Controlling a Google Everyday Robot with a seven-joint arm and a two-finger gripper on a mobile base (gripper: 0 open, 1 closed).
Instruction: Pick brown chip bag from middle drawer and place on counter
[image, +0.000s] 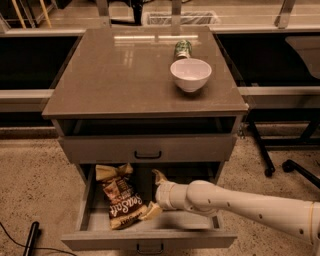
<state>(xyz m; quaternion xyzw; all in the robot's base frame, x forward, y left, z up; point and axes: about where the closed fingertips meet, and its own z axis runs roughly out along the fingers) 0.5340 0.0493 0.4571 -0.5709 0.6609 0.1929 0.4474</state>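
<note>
The brown chip bag (121, 197) lies in the left half of the open middle drawer (150, 239), its white lettering facing up. My gripper (154, 195) is inside the drawer just to the right of the bag. Its tan fingers (159, 176) are spread open, one toward the drawer's back and one by the bag's lower right corner. The white arm reaches in from the right. The counter (125, 70) is the glossy slab on top of the cabinet.
A white bowl (190, 74) and a green can (183, 48) stand at the counter's back right. The shallower top drawer (147, 147) is pulled out a little above my arm. A black chair base (295, 167) stands at the right, and a black object (31, 237) lies on the floor at the left.
</note>
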